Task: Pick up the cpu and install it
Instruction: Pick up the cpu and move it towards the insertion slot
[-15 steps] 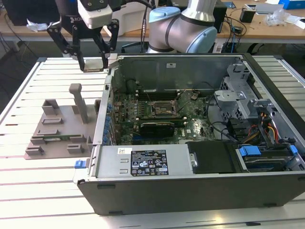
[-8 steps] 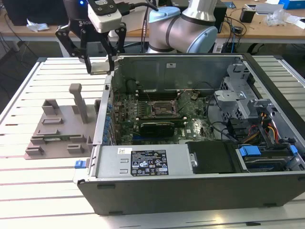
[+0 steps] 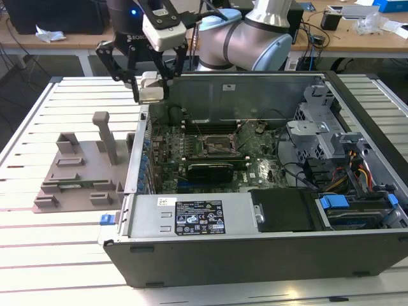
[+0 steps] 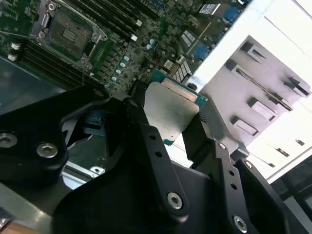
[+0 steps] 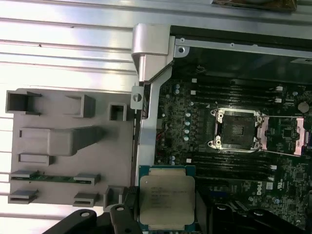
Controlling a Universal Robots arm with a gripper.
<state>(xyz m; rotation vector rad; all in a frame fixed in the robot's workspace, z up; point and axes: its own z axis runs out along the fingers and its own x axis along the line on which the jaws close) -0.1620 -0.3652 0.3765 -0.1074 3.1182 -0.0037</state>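
Half done: clamped the cpu [image 5: 167, 200] by its edges in the gripper [image 4: 169, 121]. Likely needed keeping level and squared to the socket [image 3: 213, 145], at four o'clock in the exterior view.

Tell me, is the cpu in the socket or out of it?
Out. The jaws hold the cpu above the edge of the case, and the socket inside is empty.

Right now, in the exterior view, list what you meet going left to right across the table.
grey slotted fixture → cpu → metal-framed motherboard socket → grey drive cage
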